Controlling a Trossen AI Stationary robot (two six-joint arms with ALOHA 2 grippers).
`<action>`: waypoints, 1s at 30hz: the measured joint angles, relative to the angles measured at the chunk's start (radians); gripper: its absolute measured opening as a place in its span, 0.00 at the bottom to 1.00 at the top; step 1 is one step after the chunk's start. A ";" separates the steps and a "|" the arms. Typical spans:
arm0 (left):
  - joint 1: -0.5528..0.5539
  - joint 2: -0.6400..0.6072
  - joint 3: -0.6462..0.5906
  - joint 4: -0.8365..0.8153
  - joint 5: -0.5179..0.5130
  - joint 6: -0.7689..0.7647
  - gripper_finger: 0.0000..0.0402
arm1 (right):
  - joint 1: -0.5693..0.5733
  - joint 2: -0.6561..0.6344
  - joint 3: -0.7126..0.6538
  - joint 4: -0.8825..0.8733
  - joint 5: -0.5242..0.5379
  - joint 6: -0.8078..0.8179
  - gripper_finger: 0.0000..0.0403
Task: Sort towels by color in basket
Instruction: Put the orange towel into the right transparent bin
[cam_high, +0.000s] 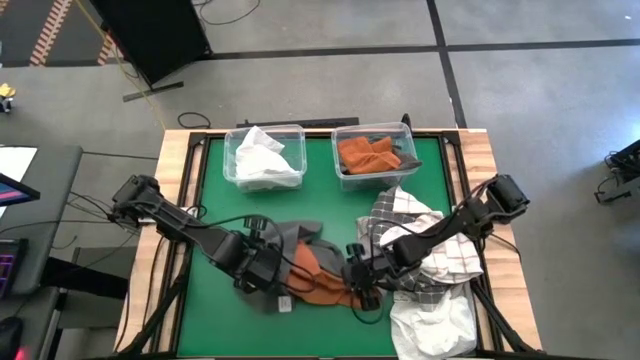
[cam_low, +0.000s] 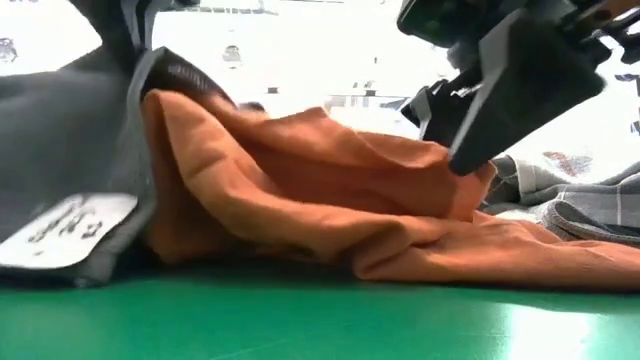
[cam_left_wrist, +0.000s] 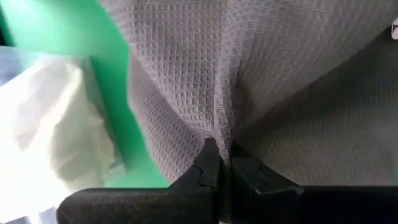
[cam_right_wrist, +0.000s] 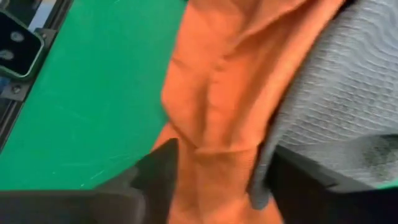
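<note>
The crumpled orange cloth towel (cam_high: 322, 283) lies on the green felt table top (cam_high: 210, 180), between the two arms, partly under a dark grey waffle-weave towel (cam_left_wrist: 261, 74). It looks soft, light and limp; a raised fold would likely give the best purchase. The left gripper (cam_left_wrist: 219, 165) is pinched tight on the grey towel. The right gripper (cam_right_wrist: 217, 168) stands spread wide astride the orange cloth, holding nothing. Two clear plastic bins (cam_high: 265, 160) hold white and orange cloths; a checked towel (cam_high: 420, 225) lies nearby. Grey concrete floor (cam_high: 540, 100) surrounds the table.

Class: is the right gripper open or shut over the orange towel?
Open: the right gripper has its fingers apart, straddling the orange towel.
</note>
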 joint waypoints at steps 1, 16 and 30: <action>0.002 0.000 -0.023 0.031 0.004 0.003 0.01 | 0.006 0.000 0.000 0.000 0.000 0.000 0.69; 0.064 0.001 -0.310 0.236 0.178 -0.045 0.00 | 0.057 -0.001 0.002 -0.138 0.037 0.064 0.77; 0.093 0.002 -0.437 0.462 0.321 -0.037 0.00 | 0.074 -0.002 0.002 -0.181 0.036 0.199 0.77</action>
